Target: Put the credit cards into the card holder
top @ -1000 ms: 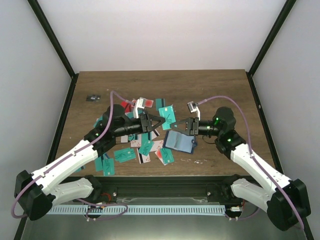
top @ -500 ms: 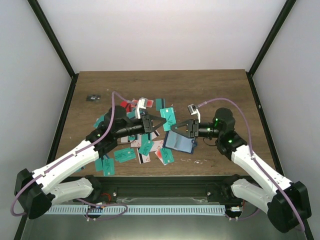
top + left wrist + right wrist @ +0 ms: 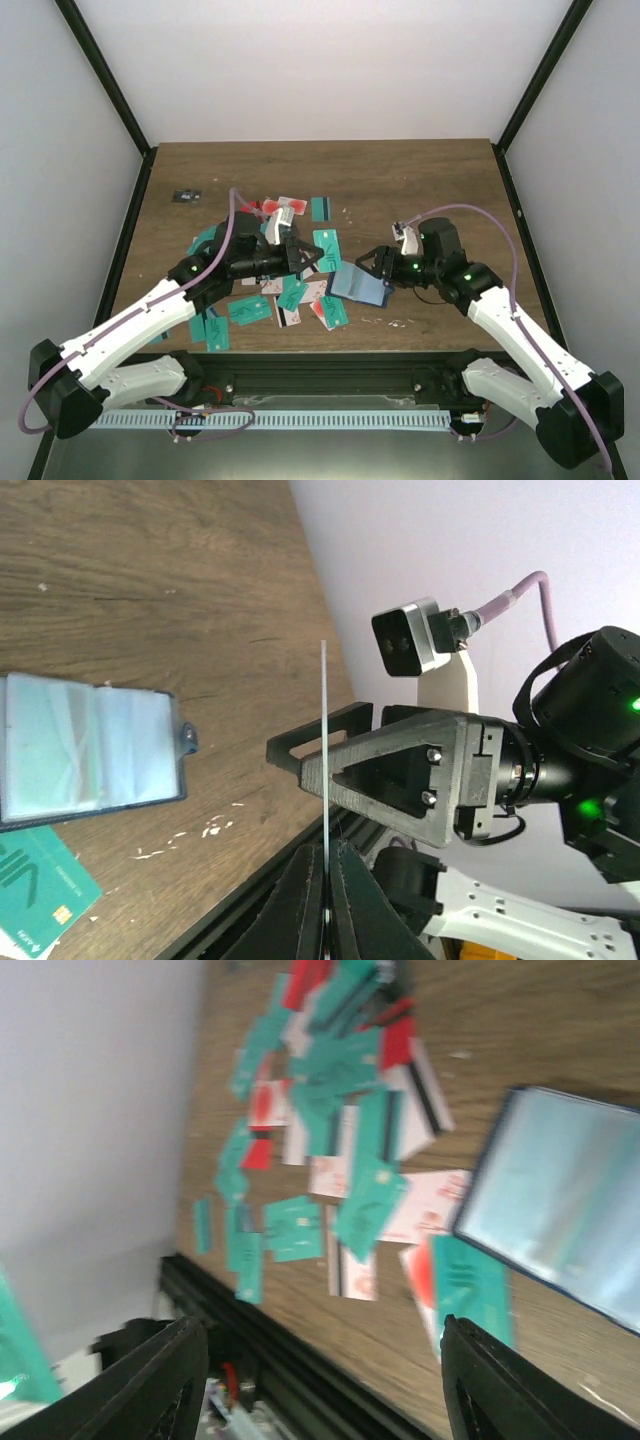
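Observation:
My left gripper (image 3: 312, 256) is shut on one teal credit card (image 3: 327, 250), held above the table just left of the card holder. In the left wrist view that card (image 3: 324, 740) shows edge-on as a thin line rising from my shut left gripper (image 3: 326, 865). The card holder (image 3: 357, 285) lies open on the wood, dark blue with clear pockets (image 3: 90, 750). My right gripper (image 3: 370, 262) stands open and empty over the holder's right edge. Its wrist view shows the right gripper (image 3: 320, 1335) spread wide above the holder (image 3: 560, 1200) and the loose cards (image 3: 340, 1110).
Several teal, red and white cards (image 3: 285, 295) are scattered left of the holder. A small black object (image 3: 185, 195) sits at the far left of the table (image 3: 450, 180). A black rail (image 3: 330, 365) runs along the near edge.
The teal card passed from my right gripper to my left one. The left gripper shut on it; the right opened and drew back to the right.

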